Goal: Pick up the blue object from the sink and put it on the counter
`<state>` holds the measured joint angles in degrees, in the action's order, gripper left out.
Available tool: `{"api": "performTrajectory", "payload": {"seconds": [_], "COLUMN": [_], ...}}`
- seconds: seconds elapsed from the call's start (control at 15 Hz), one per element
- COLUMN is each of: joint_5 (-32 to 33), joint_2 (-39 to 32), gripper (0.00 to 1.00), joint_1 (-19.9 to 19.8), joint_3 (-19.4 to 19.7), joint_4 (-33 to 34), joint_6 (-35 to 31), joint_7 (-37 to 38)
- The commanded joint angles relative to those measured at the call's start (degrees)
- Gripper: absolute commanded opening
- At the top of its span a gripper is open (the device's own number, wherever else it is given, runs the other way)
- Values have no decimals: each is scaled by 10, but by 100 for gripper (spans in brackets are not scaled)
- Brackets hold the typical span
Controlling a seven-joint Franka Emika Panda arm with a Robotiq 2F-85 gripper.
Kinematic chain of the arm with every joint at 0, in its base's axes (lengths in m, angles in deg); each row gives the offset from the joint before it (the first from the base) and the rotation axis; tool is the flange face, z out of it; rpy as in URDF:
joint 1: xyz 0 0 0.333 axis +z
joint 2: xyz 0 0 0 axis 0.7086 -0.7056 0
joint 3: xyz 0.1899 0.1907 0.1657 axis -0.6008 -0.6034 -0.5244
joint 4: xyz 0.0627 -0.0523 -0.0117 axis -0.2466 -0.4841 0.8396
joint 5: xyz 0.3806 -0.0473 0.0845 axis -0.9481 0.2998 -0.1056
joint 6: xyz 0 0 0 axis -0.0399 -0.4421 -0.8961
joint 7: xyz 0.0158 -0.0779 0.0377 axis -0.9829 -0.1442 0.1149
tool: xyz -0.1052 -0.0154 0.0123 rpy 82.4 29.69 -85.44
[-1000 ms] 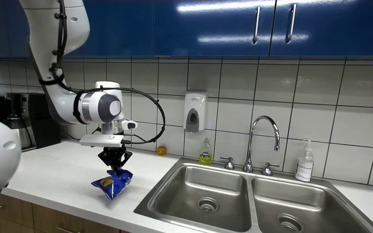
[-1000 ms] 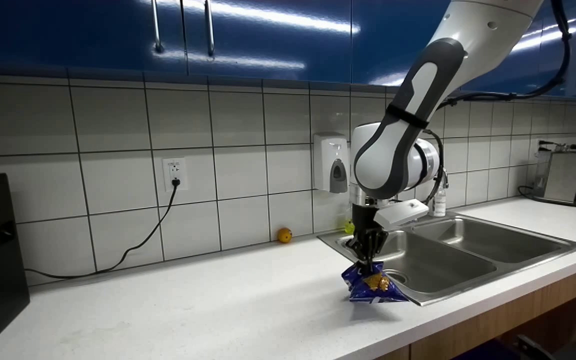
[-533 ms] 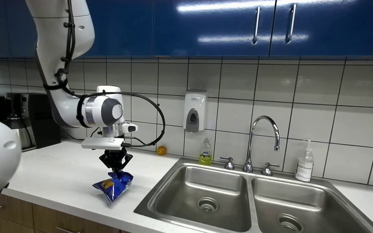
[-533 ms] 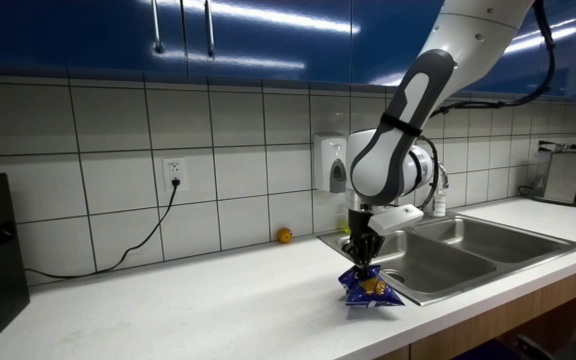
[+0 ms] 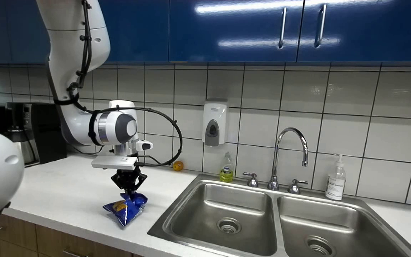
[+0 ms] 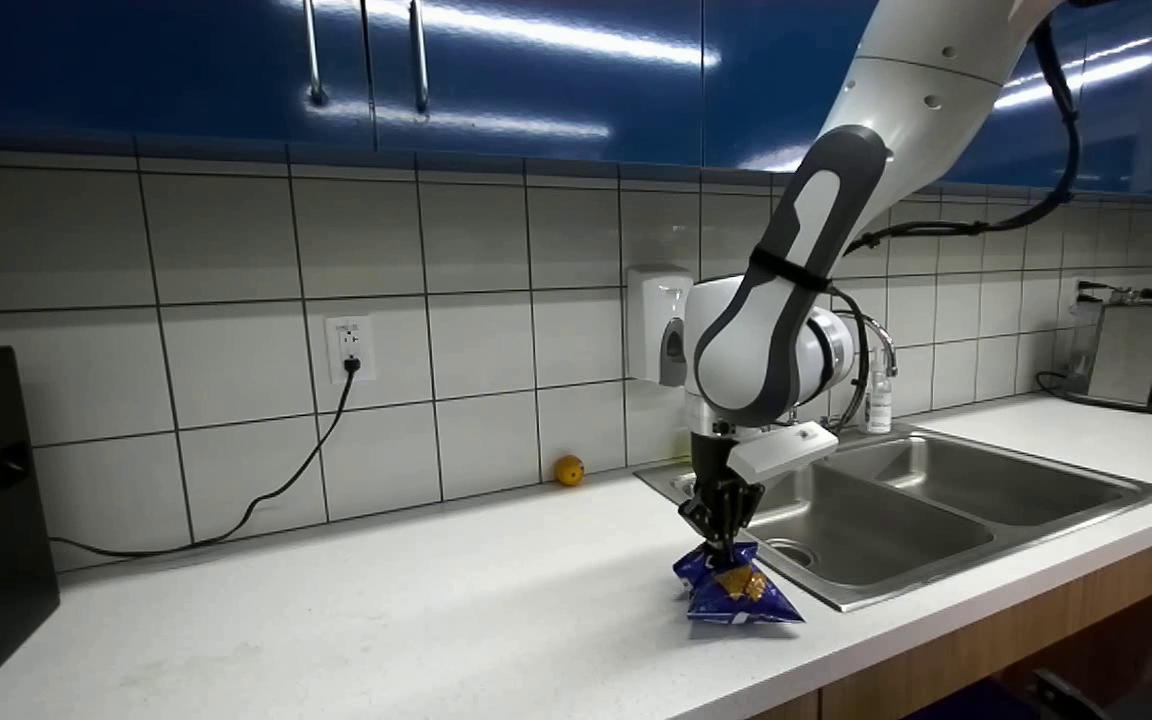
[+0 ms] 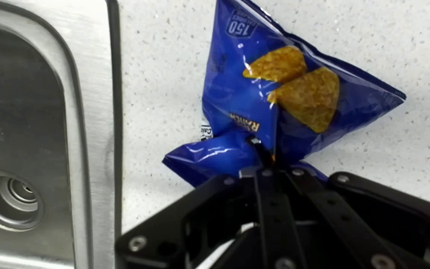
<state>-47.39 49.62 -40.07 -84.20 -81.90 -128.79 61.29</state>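
Note:
A blue chip bag (image 5: 122,211) hangs tilted from my gripper (image 5: 130,195) just above or at the white counter (image 5: 66,192), beside the left end of the steel sink (image 5: 171,214). In an exterior view the bag (image 6: 744,598) has a shadow close under it; I cannot tell if it touches the counter. My gripper (image 6: 722,553) points down, its fingers pinched on the bag's crumpled middle. In the wrist view the bag (image 7: 233,86) spreads ahead of the fingertips (image 7: 267,153), and the sink rim (image 7: 97,93) lies to the left. One fingertip is partly hidden by the bag's folds.
An orange ball-like thing (image 5: 178,165) sits by the tiled wall. A yellow-green soap bottle (image 5: 226,170), faucet (image 5: 275,160) and pump bottle (image 5: 335,182) stand behind the sink. A black machine (image 5: 46,132) stands at the back left. Blue cabinets (image 5: 234,32) hang above.
My gripper has come down toward the counter with the bag in it. The bag's lower edge is now closer to the surface. The grip looks unchanged.

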Motion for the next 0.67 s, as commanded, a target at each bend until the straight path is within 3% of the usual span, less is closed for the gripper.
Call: {"api": "performTrajectory", "payload": {"seconds": [0.0,0.07,0.2,0.6], "joint_5": [22,25,24,2], "joint_2": [-16,-17,-15,23], "gripper": [0,26,34,80], "joint_1": [16,18,21,17], "joint_3": [15,17,20,14], "joint_4": [15,17,17,0], "joint_6": [-4,-4,-3,3], "joint_7": [31,36,36,23]}}
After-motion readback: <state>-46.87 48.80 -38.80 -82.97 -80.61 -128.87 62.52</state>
